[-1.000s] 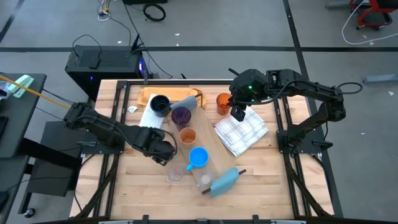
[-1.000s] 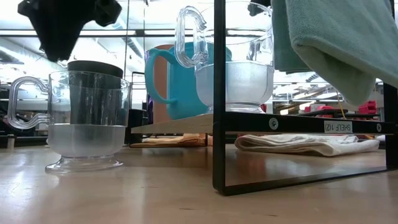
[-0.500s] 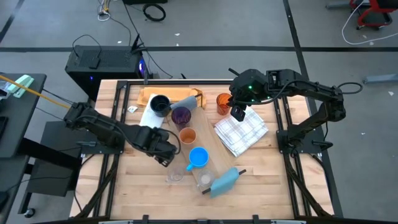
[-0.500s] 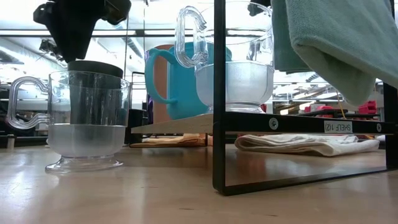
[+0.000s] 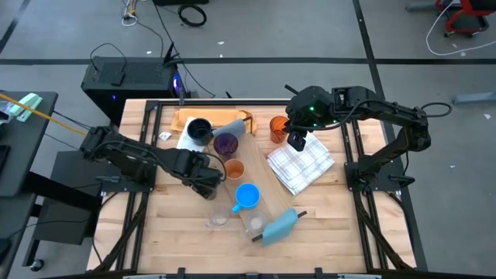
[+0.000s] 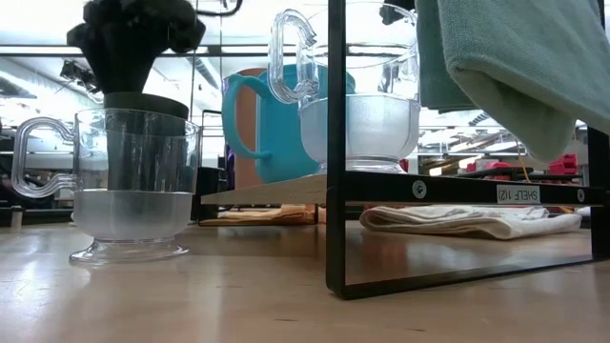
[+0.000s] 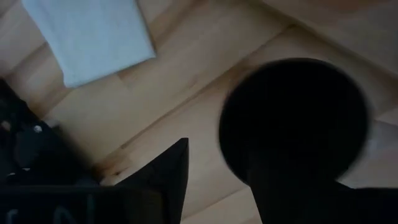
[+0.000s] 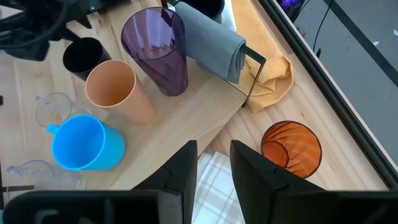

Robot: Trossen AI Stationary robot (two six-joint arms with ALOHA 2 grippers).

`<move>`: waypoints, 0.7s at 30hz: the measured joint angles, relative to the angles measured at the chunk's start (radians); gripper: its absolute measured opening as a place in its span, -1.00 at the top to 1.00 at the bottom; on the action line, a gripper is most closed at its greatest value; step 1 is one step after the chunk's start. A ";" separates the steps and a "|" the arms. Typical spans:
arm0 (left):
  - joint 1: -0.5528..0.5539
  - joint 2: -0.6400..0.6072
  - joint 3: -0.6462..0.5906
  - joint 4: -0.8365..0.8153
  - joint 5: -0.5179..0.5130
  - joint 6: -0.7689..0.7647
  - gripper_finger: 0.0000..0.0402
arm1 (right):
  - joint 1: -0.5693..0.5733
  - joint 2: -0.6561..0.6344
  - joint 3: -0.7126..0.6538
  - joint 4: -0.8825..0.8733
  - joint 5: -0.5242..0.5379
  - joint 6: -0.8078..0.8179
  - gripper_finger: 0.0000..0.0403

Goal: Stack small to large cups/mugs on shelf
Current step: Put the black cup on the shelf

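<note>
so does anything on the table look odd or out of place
Nothing is spilled or tipped. The oddities: a grey-blue cloth draped over one end of the long pale wooden shelf, a crumpled yellow cloth beside that end, and a ribbed orange glass cup standing alone off the shelf beside the white checked cloth.

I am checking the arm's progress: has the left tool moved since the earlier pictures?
Yes. In the high view the left tool has shifted away from the clear glass toward the orange cup on the shelf.

Bright blue mug (image 8: 81,144), purple tumbler (image 8: 157,50), white checked cloth (image 5: 301,166) (grey lines)
</note>
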 joint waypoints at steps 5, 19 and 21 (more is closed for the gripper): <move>0.007 0.000 -0.034 0.034 0.033 0.041 0.19 | 0.000 0.000 0.000 0.000 0.000 0.000 0.49; 0.006 0.000 -0.041 0.072 0.006 0.090 0.52 | 0.000 0.000 0.000 0.001 0.000 0.000 0.49; 0.007 0.000 -0.041 0.072 -0.015 0.095 0.67 | 0.000 0.000 0.000 0.001 0.000 0.000 0.49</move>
